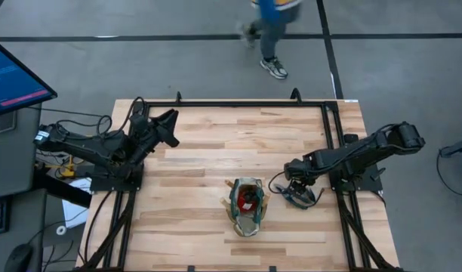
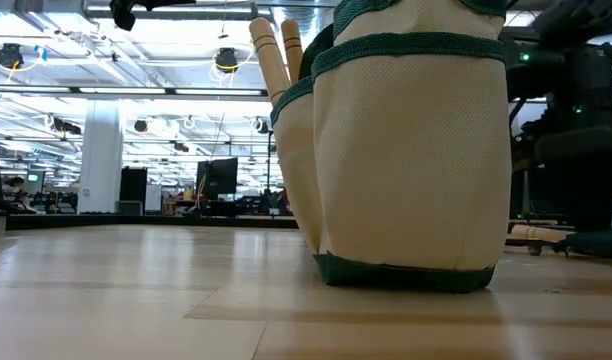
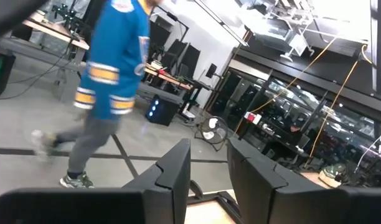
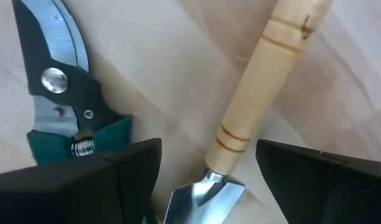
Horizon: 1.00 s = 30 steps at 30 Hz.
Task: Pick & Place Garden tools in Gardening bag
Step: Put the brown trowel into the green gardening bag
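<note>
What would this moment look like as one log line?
right gripper: open over trowel | pruning shears: beside | bag: partly filled | left gripper: parked

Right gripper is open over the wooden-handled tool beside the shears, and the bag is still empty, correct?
Not quite. The bag is not empty: the low view shows two wooden handles sticking out of it. The rest holds: the right gripper is open over the tool beside the shears.

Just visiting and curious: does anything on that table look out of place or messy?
Nothing looks spilled or broken. The bag stands upright with wooden handles poking out. Only the shears and one trowel lie loose on the table beside it, under the open right claw.
</note>
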Each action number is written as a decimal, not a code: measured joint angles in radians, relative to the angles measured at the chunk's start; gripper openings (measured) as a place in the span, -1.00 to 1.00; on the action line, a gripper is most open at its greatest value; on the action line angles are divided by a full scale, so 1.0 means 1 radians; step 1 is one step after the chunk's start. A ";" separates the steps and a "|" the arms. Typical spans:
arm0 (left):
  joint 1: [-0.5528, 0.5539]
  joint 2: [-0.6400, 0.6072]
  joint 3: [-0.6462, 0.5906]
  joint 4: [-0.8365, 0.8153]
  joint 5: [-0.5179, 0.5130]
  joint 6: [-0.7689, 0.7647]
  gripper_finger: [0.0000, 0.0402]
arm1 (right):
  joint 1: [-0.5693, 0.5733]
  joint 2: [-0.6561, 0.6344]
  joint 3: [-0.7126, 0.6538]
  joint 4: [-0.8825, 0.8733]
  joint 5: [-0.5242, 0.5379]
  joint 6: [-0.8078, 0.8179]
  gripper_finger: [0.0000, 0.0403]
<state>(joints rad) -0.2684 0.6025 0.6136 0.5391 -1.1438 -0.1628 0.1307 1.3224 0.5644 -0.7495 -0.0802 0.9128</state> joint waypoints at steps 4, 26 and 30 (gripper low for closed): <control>0.000 0.000 0.000 0.000 0.000 0.002 -0.48 | 0.000 0.008 0.000 0.000 -0.019 -0.020 0.24; 0.000 0.000 0.000 0.000 0.094 -0.056 -0.47 | -0.209 -0.098 0.060 -0.030 0.033 -0.145 -0.73; 0.000 0.024 0.000 0.004 0.162 -0.151 -0.40 | -0.282 -0.168 0.155 0.010 0.041 -0.239 -0.73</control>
<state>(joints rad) -0.2680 0.6264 0.6136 0.5436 -0.9820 -0.3142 -0.1512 1.1541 0.7192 -0.7395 -0.0391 0.6735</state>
